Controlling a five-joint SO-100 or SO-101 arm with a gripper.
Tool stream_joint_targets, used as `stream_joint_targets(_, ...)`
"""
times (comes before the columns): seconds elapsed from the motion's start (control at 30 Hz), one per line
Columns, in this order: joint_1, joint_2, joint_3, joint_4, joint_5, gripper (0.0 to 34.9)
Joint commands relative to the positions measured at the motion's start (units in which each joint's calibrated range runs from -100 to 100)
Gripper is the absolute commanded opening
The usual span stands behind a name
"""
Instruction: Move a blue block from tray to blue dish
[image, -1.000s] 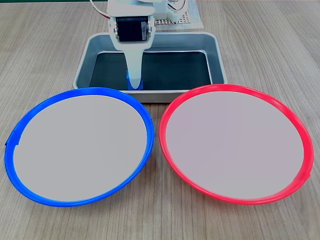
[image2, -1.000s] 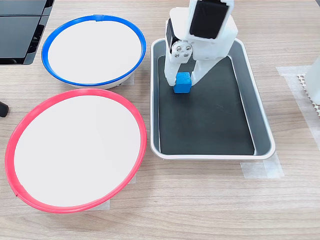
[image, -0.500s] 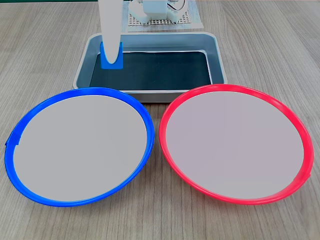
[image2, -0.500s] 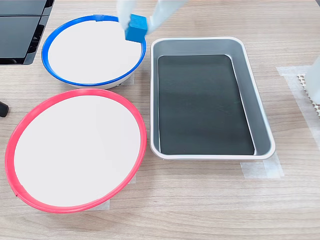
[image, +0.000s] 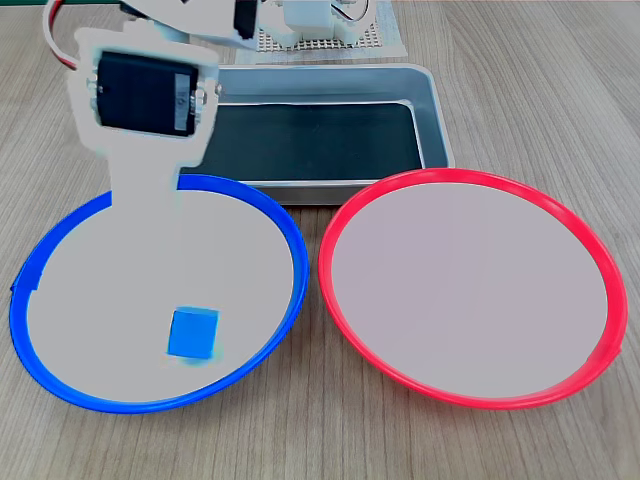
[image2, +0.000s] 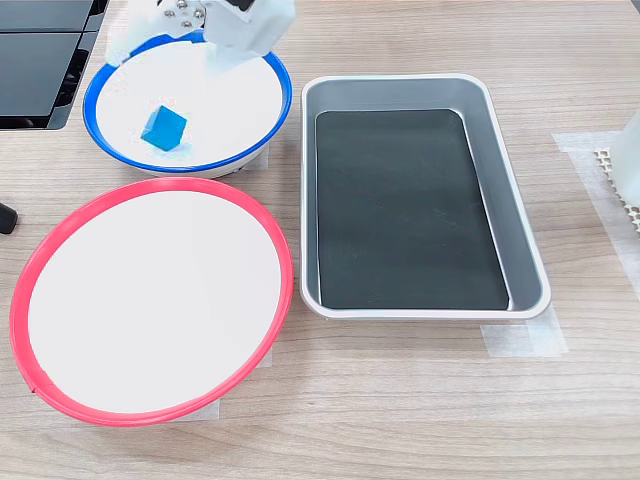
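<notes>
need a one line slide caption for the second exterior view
Blue block lies in the blue dish, gripper open above it; tray and red-rimmed plate empty.

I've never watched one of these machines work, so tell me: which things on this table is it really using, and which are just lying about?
In use:
- blue block, lying in the blue dish
- tray, nothing in it
- pincer, open above the dish

Just lying about:
- red-rimmed plate, nothing on it
- tape strips on the table
- dark object at the second exterior view's left edge
</notes>
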Motion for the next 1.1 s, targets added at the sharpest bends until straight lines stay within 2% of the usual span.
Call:
stream_joint_targets(0.0, 0.5, -6.9, 3.3, -5.2, -0.4, 27.1)
stream_joint_targets(0.03, 0.6, -8.3, 4.8, -6.6, -1.0, 24.8)
stream_joint_targets(0.1, 0.8, -14.3, 11.1, -11.7, -3.1, 12.4)
stream_joint_targets(0.13, 0.8, -18.1, 15.4, -14.8, -4.3, 4.6)
stream_joint_targets(0.17, 0.8, -20.8, 18.6, -16.7, -5.4, 0.5)
stream_joint_targets(0.27, -0.8, -34.7, 33.5, -20.1, -8.4, 0.2)
stream_joint_targets(0.53, -7.6, -77.6, 78.6, -18.2, -12.1, 0.0)
stream_joint_targets(0.63, -8.7, -94.8, 91.0, -11.4, -13.2, 0.0)
stream_joint_targets(0.83, -8.7, -115.7, 101.7, 4.3, -15.0, 0.1)
stream_joint_targets(0.97, -8.1, -120.5, 101.7, 10.1, -15.4, 0.2)
stream_joint_targets(1.07, -7.4, -120.5, 101.7, 10.1, -15.7, 1.1)
